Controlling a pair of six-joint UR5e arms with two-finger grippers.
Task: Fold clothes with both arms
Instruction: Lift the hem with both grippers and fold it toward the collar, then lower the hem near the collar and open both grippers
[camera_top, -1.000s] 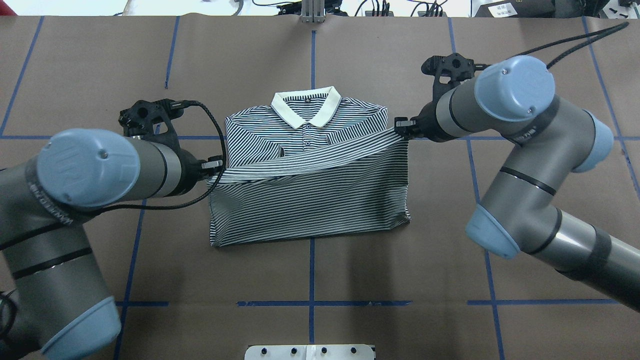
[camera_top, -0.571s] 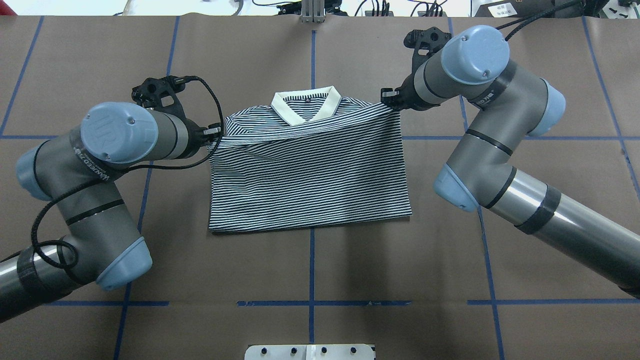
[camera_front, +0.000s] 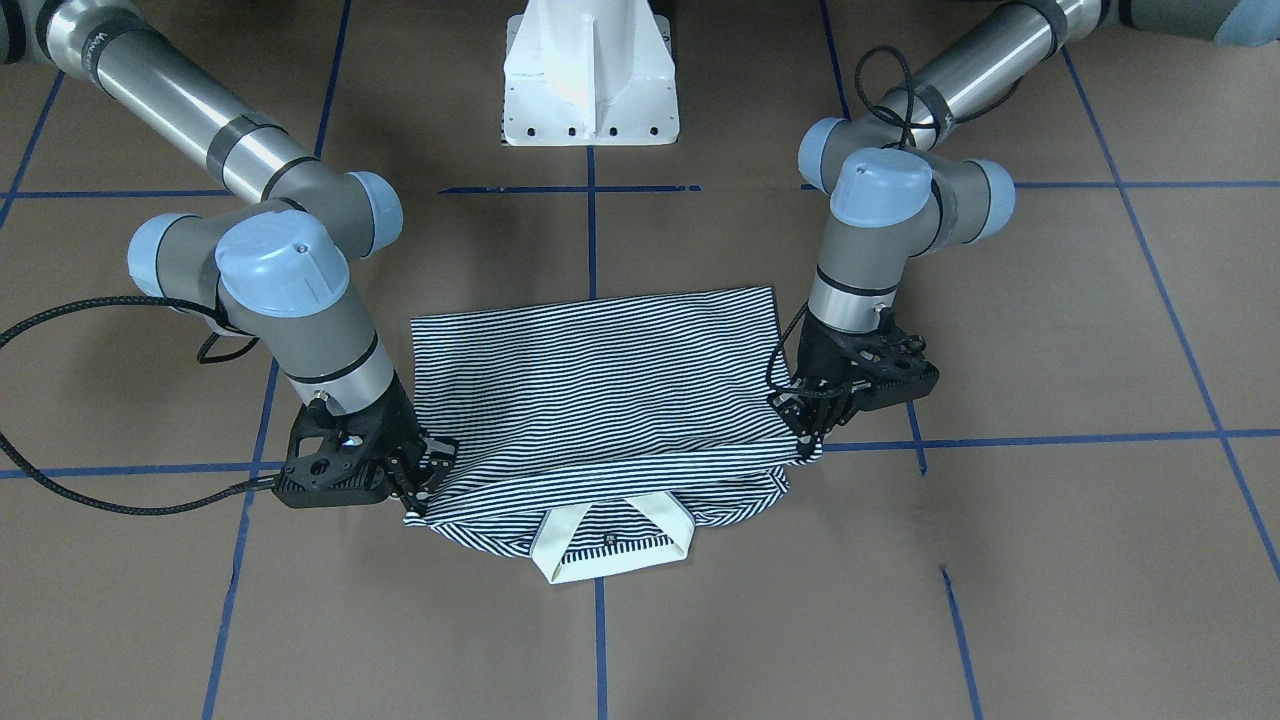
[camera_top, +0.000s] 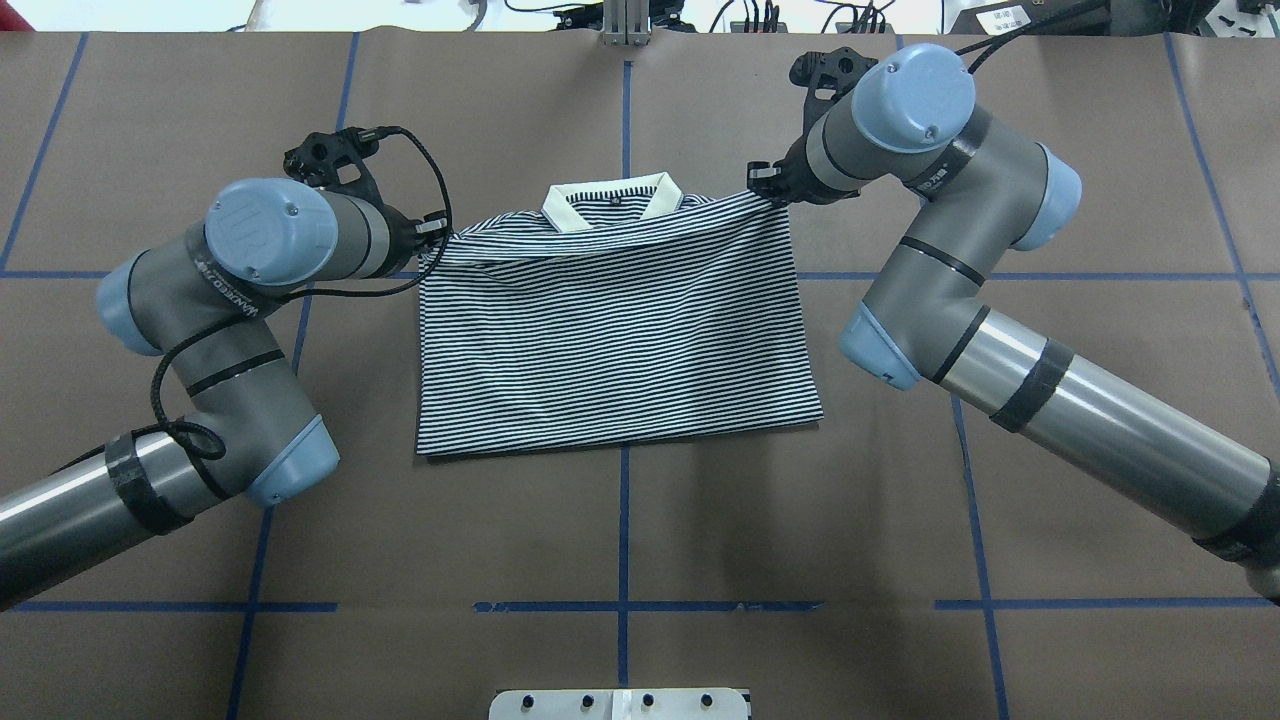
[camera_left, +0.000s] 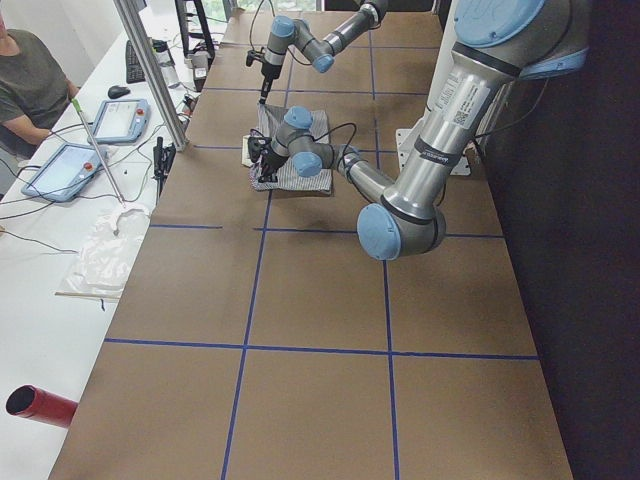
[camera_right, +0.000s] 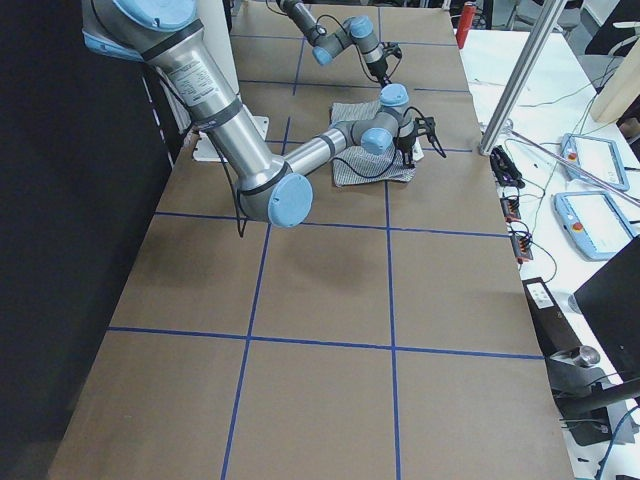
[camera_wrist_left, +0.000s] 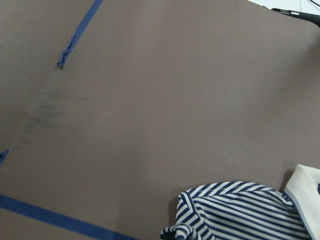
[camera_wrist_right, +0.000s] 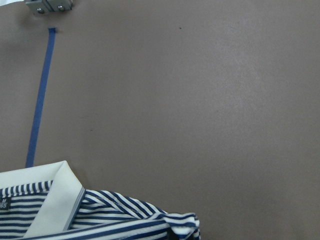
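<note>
Since 0.6 s ago, left end effector (camera_top: 432, 232) and right end effector (camera_top: 762, 180) have carried the hem farther from the robot. The fold now covers the placket and part of the collar (camera_top: 612, 203).

Polo shirt (camera_top: 615, 340) lies doubled over at mid-worktop (camera_top: 620, 560), across a blue tape line (camera_top: 623, 520). Each end effector is clamped on one hem corner, low beside the collar.

Dark label (camera_front: 609, 541) inside collar: unreadable. Lettering on the left arm (camera_top: 235, 300) band: too small to read.

Overhead, the fingertips are visible. Wrist views show only a striped corner, collar edge and bare worktop.
</note>
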